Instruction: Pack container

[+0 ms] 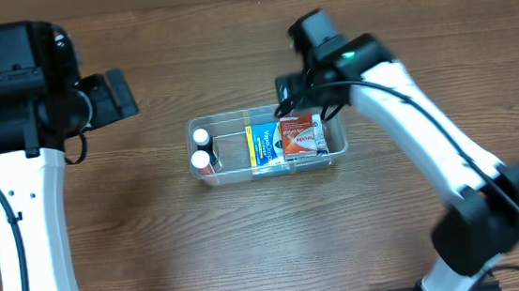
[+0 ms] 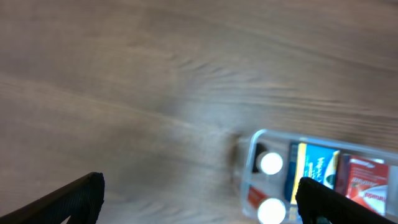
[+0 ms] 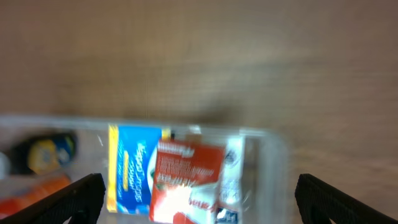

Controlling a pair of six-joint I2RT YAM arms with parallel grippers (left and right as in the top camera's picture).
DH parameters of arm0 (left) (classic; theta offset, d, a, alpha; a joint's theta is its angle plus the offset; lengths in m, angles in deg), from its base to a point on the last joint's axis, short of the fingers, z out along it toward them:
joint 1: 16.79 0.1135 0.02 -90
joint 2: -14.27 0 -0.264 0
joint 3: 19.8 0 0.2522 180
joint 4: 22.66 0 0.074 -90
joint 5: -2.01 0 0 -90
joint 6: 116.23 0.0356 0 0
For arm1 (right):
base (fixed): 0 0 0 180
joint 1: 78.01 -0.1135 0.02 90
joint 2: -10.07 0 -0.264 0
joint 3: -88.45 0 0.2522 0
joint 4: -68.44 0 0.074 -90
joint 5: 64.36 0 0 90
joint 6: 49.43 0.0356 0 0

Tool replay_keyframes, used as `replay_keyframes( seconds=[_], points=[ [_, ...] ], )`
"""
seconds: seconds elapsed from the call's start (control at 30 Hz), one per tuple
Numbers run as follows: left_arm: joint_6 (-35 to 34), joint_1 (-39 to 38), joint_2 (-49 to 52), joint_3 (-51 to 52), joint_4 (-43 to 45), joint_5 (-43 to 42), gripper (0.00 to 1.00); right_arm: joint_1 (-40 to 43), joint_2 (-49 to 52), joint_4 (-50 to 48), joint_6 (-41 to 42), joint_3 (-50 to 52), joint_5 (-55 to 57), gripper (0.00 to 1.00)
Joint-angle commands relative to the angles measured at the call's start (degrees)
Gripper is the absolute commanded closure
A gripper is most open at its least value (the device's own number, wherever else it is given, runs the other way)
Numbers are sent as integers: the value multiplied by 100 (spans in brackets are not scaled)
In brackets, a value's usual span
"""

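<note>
The clear container (image 1: 339, 144) sits mid-table. Inside it are two white-capped bottles (image 1: 201, 148) at the left end, a blue and yellow box (image 1: 262, 146) in the middle and a red and white box (image 1: 302, 135) at the right. My right gripper (image 1: 293, 100) hovers over the container's far right edge, open and empty; its wrist view shows the red box (image 3: 186, 183) and blue box (image 3: 134, 168) below between the fingers. My left gripper (image 1: 121, 93) is open and empty, up and left of the container (image 2: 249, 163), apart from it.
Bare wooden tabletop (image 1: 155, 249) surrounds the container on all sides. The two white arm bodies stand at the left and right edges of the overhead view.
</note>
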Motion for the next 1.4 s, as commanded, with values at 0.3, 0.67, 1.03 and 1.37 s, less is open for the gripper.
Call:
replay_keyframes(
  seconds=[0.3,0.67,1.03,1.37],
  points=[
    [780,-407,1182,31,511,-494,0,1504,-496,-850,-568,-254,129,0],
    [1250,-374,614,44,-37,-474,0,1556,-1517,-166,24,-203,315,0],
    [1436,-479,-3158,3250,1250,-470,0,1121,-4570,-946,216,2704,885,0],
    [1423,-479,-5434,4642,1244,-485,0,782,-7287,-1309,538,5403,1215,0]
  ],
)
